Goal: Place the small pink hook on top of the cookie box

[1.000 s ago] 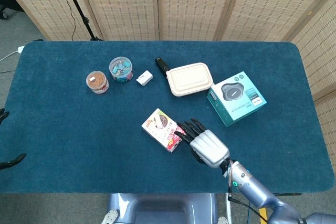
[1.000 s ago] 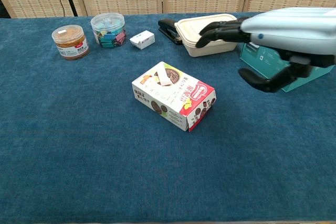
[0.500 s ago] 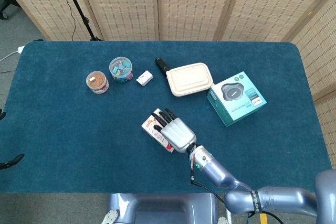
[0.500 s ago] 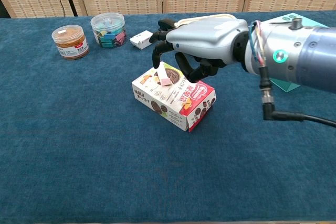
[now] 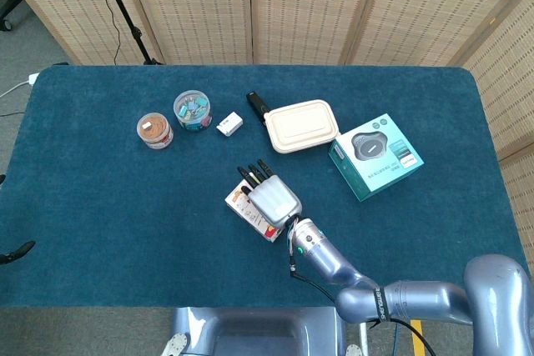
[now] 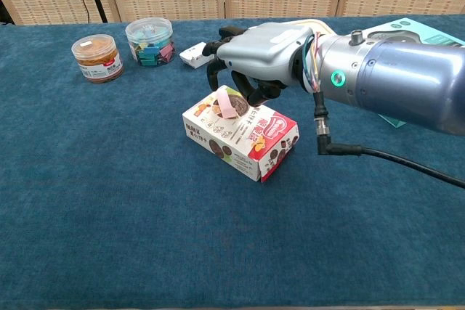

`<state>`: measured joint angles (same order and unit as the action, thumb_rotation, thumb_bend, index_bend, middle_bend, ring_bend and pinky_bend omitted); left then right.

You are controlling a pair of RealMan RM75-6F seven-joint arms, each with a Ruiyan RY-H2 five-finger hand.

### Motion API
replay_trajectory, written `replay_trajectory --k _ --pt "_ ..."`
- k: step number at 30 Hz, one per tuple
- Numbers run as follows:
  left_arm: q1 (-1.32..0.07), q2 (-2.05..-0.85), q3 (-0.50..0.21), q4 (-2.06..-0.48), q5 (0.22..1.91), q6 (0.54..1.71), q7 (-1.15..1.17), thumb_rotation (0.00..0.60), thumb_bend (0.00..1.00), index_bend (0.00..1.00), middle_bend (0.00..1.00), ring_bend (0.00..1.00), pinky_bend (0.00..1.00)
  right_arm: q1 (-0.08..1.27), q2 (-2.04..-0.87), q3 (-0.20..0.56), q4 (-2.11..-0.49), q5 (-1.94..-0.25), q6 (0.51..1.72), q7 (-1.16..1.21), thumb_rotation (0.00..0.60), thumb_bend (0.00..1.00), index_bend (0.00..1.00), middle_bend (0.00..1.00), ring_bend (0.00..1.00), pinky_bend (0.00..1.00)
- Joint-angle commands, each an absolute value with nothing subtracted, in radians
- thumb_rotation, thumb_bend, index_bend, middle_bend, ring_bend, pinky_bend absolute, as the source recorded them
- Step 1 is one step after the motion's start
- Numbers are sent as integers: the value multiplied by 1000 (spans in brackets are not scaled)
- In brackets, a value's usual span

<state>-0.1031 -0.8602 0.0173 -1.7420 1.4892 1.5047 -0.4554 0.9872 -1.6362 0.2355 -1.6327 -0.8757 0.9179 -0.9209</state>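
- The right hand [image 6: 256, 56] has moved further left and over the far end of the cookie box [image 6: 241, 133] since half a second ago; a second ago it was off to the right of the box, fingers stretched out.
- In the chest view its dark fingers [image 6: 218, 47] now curl down around the small pink hook [image 6: 227, 104], which sits tilted on the box's top face at the far-left end; half a second ago the hook lay there just the same.
- Whether the fingers actually pinch the hook or only hover close around it cannot be told: they are very near, and the palm hides the contact.
- In the head view the right hand [image 5: 271, 196] covers most of the cookie box [image 5: 250, 208], and the hook is hidden.
- The left hand [image 5: 15, 249] shows only as dark fingertips at the left edge of the head view; how it lies cannot be told.
- The cookie box has not shifted: glossy printed cardboard, white and red, rectangular, lying flat and skewed on the table.
- The table [image 6: 109, 201] wears a deep blue, slightly napped cloth.
- The hand's shell is smooth silver-grey metal with matt black fingers; the forearm is a rounded grey cylinder with a green light.
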Motion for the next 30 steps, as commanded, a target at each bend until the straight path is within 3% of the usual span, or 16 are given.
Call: replay_trajectory --k 1,30 --pt "-102 -860 15 -1743 1490 1500 -457 600 142 0 0 0 0 997 -1649 225 -1618 -868 921 -915 600 1000 280 0 0 0" --pt "-84 -867 -13 -1764 1483 1476 -415 600 142 0 0 0 0 1005 -1652 119 -1613 -890 980 -860 600 1000 336 0 0 0"
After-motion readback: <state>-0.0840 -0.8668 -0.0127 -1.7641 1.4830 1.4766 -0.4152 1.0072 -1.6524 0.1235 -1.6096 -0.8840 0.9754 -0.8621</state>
